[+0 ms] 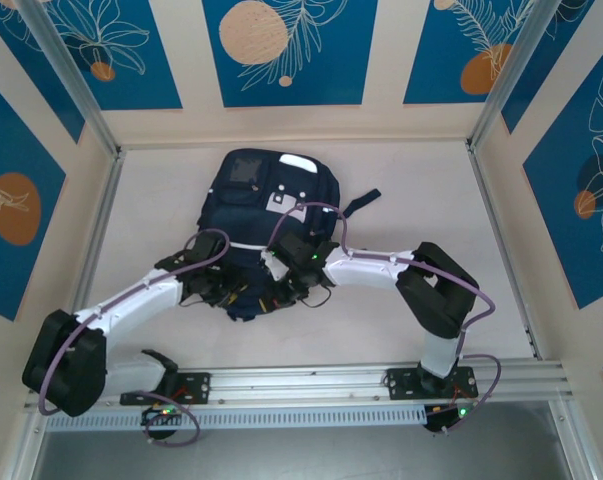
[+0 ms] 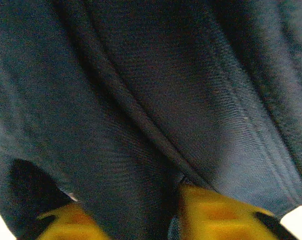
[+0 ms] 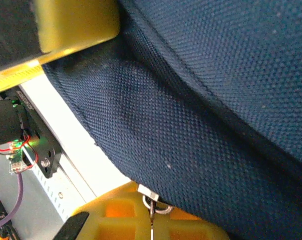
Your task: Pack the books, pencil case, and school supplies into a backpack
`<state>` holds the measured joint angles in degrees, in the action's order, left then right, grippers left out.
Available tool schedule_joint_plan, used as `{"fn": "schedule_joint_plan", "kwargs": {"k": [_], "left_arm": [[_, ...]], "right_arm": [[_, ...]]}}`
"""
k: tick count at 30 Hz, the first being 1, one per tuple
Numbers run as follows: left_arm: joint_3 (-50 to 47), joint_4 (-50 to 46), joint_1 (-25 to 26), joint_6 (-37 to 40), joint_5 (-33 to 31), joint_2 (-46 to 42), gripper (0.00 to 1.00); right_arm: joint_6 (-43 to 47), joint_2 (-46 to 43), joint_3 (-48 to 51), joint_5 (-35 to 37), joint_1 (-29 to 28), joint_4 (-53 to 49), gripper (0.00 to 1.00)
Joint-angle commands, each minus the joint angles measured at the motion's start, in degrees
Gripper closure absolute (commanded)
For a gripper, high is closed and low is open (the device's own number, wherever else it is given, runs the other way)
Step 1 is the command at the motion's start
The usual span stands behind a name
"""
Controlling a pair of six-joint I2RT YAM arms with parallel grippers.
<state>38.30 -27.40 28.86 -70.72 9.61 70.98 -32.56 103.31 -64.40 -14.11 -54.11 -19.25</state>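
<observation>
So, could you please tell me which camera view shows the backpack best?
Top external: the backpack shows almost whole on the table, patches visible. The wrist views give close-up navy fabric, a seam on the left, a metal ring on the right.

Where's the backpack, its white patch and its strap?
backpack (image 1: 243, 218), top view, navy front panel.
white patch (image 1: 301, 160), top view, patch's middle.
strap (image 1: 362, 203), top view, loose dark end.

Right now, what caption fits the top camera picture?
Left gripper and right gripper meet at the near edge of the navy backpack.
</observation>
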Motion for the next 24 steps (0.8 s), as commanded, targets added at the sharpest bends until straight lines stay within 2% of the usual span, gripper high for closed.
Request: {"fn": "schedule_joint_plan", "kwargs": {"k": [1, 4, 8, 17, 24], "left_arm": [[2.15, -0.96, 0.33, 0.14, -3.25, -1.20, 0.84], [3.07, -3.29, -0.58, 1.72, -5.06, -3.06, 0.90], [2.88, -5.15, -3.32, 3.37, -5.21, -5.72, 0.92], [1.52, -7.91, -8.17, 6.43, -4.43, -10.62, 0.92], [1.18, -8.86, -10.14, 8.24, -3.45, -11.26, 0.92]], "right_arm": [[0.06, -0.50, -0.78, 0.08, -0.74, -1.83, 1.00], [-0.44, -1.48, -0.04, 1.00, -0.44, -1.79, 1.00], [-0.94, -2.43, 0.81, 1.98, 0.28, -2.10, 1.00], [1.13, -3.97, 0.86, 6.05, 0.61, -5.50, 1.00], [2.40, -3.80, 0.77, 7.11, 1.32, -6.76, 1.00]]}}
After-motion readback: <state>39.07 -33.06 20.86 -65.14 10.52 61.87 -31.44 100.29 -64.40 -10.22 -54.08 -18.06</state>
